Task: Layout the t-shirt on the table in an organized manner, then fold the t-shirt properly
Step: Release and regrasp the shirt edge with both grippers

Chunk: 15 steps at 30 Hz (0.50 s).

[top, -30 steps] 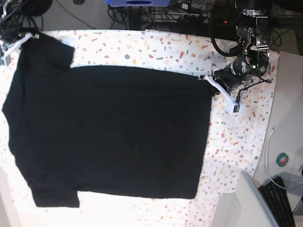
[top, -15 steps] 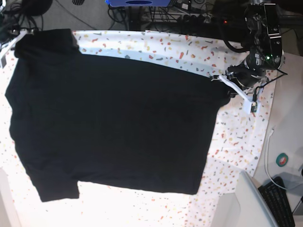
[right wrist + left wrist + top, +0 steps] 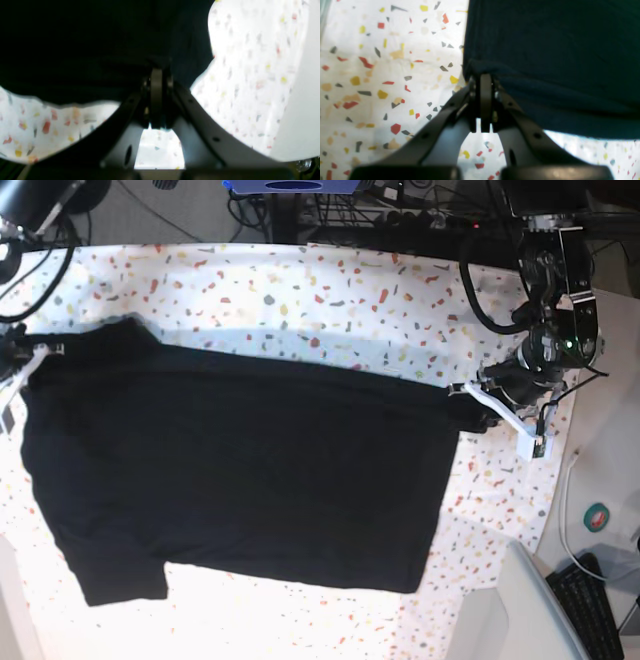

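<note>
The black t-shirt [image 3: 240, 470] hangs spread out over the speckled white table [image 3: 300, 290], held up along its far edge, with no print showing. My left gripper [image 3: 462, 393] is shut on the shirt's far right corner; in the left wrist view the jaws [image 3: 482, 77] pinch a bunched hem of the t-shirt [image 3: 557, 62]. On the left side of the base view my right gripper [image 3: 30, 355] is shut on the shirt's sleeve corner. In the right wrist view its closed jaws [image 3: 157, 72] bite into the black t-shirt [image 3: 100, 45], which droops above the table [image 3: 250, 75].
A grey box [image 3: 520, 610] stands at the near right corner, beside a keyboard [image 3: 590, 600] and a tape roll [image 3: 597, 518]. Cables [image 3: 400, 215] and dark gear lie beyond the table's far edge.
Both grippers have carried the shirt's held edge toward the near side of the table. More bare table shows behind the shirt. The right-hand corner has moved further right.
</note>
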Available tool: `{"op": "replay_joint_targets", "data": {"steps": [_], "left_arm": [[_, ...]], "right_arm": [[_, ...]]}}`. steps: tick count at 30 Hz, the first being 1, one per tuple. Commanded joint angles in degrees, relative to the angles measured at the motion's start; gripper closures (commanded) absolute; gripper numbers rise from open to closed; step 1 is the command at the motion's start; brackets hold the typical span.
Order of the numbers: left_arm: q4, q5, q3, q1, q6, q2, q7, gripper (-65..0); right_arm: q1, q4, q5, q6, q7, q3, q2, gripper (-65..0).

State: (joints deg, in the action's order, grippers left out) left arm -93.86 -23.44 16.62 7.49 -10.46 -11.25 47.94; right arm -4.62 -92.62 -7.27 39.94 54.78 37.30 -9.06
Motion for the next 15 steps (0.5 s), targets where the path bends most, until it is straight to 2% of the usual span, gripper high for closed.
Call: {"op": "replay_joint_targets", "data": {"steps": [1,7,11,15], "left_arm": [[0.4,-0.2,0.2,-1.1,0.2,-0.6,-1.0,0.0],[4.9,-0.1,0.2,-5.4,0.2,-0.6,-1.0,0.0],[8.0,-0.1,0.2,-8.4,0.2,-0.6,-1.0,0.0],[11.7,-0.1,0.2,-11.1,0.2,-0.6,-1.0,0.0]], "right_arm": [[1.9,0.2,1.0,0.1,-0.7,-0.3,-1.5,0.0],[9.9,7.3,9.0,0.1,-1.2,-2.3,-1.7,0.0],[13.6,10.6,11.7,0.1,-3.1,-2.4,-2.0,0.0],[16.3,14.8,12.0,0.1,-4.3,-2.4,-2.1,0.0]]}}
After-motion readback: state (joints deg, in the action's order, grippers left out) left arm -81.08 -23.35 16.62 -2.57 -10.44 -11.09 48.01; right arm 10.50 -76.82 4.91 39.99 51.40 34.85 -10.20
